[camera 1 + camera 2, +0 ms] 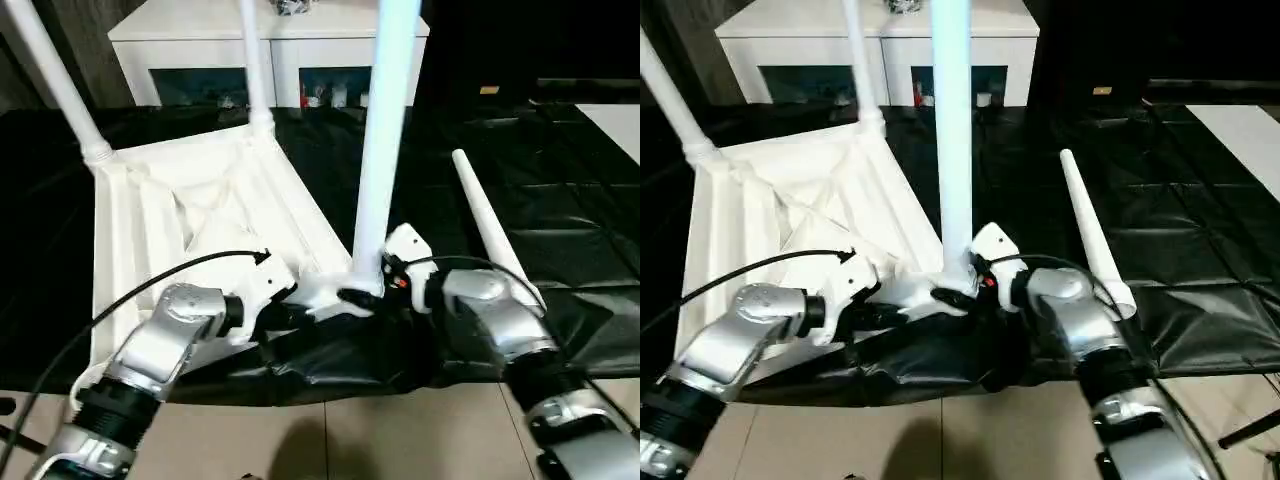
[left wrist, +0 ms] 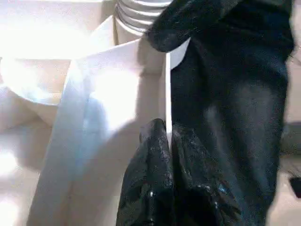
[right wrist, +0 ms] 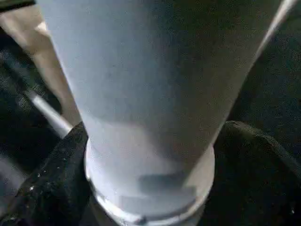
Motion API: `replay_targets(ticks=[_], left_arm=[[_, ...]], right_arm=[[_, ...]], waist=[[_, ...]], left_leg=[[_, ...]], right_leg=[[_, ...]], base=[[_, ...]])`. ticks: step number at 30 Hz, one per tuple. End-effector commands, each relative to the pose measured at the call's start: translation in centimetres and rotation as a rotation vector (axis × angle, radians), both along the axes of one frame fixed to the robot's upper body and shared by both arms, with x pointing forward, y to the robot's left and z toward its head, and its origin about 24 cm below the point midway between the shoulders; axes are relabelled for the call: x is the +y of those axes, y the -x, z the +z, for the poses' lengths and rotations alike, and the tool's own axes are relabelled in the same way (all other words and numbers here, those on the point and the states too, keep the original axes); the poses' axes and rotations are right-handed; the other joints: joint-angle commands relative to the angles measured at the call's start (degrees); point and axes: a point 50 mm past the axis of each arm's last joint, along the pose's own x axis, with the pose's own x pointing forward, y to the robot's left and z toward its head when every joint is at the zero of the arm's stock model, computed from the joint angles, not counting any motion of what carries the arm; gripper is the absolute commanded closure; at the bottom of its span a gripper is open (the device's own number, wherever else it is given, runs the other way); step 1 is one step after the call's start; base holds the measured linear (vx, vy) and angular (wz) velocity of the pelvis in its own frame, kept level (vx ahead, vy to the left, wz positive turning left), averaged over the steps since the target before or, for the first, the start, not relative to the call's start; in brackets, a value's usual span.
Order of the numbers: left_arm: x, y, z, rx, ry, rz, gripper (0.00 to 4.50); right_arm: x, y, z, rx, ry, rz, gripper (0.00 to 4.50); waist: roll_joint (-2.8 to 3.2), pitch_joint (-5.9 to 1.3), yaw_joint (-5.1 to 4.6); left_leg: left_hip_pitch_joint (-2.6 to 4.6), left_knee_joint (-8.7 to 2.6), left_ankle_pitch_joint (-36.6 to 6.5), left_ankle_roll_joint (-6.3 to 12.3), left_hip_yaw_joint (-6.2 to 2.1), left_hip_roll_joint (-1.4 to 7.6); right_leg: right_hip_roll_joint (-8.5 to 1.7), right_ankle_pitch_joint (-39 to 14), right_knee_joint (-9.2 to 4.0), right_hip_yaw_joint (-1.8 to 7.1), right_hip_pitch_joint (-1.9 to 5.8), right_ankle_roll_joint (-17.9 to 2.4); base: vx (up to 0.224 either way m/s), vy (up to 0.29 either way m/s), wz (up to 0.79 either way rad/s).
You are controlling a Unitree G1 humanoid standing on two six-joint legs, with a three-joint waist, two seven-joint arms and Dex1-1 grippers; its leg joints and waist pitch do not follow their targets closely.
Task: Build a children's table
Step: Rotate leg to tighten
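So we're most of the way through this build, by the look of it. The top is lying upside down on the black table, ribs up, and three legs are standing in corner sockets: one at the far left, one at the far corner, and the near leg right in front of us. The fourth leg is lying loose on the black cover just to the right of the top, so that one's left to do. We can't tell whether the near leg is fully seated or only partly in.

Our left gripper is closed. In the left wrist view its fingers are pinched on a thin white edge of the top, near the socket, so we'd say it's steadying the top. Our right gripper sits at the base of the near leg. The right wrist view has the black fingers on either side of the leg's collar, wrapped around it, but whether they're squeezing or letting go we can't tell.

Views-wise: the head cameras give us the whole layout, all four legs plus the white cabinet behind. The wrist cams give us what the arms hide from up there, namely the pinch on the edge and the leg's collar sitting between the right fingers.
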Motion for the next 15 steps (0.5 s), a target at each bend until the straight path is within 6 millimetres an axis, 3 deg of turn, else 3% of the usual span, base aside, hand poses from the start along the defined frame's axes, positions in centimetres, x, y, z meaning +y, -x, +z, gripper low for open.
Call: replay_targets(ticks=[1, 7, 9, 15], left_arm=[[-0.50, 0.31, 1.04, -0.016, 0.056, -0.083, 4.50], [0.00, 0.18, 1.12, -0.018, 0.048, -0.098, 4.50], [-0.05, 0.08, 1.19, -0.019, 0.049, -0.097, 4.50], [-0.07, 0.04, 1.23, -0.020, 0.056, -0.095, 4.50]], right_arm=[[-1.04, 0.05, 0.40, 0.008, 0.014, 0.009, 0.29], [-1.17, 0.63, 0.38, 0.034, 0.027, 0.103, 0.29], [-0.85, 0.41, 0.40, 0.034, 0.009, 0.088, 0.45], [-0.28, 0.38, 0.54, 0.041, -0.029, 0.096, 0.89]], waist=[[-0.24, -3.58, -0.23], [-0.29, -3.61, 0.07], [-0.62, -3.58, 0.06], [-0.58, -3.67, 0.14]], left_leg=[[0.75, -3.54, -7.69, 4.62, -0.14, 1.88], [0.72, -3.43, -7.20, 4.94, -0.12, 1.94], [0.65, -3.46, -7.15, 4.77, -0.13, 1.93], [0.69, -3.40, -6.32, 4.67, -0.18, 1.96]], right_leg=[[-3.06, -0.98, -3.28, 2.33, 3.03, -14.98], [-3.11, -0.60, -3.19, 2.19, 3.03, -15.76], [-3.17, -1.30, -3.21, 2.18, 3.10, -15.70], [-3.18, -0.75, -3.03, 2.18, 3.08, -15.64]], base=[[0.000, 0.000, 0.00], [0.000, 0.000, 0.00], [0.000, 0.000, 0.00], [0.000, 0.000, 0.00]])
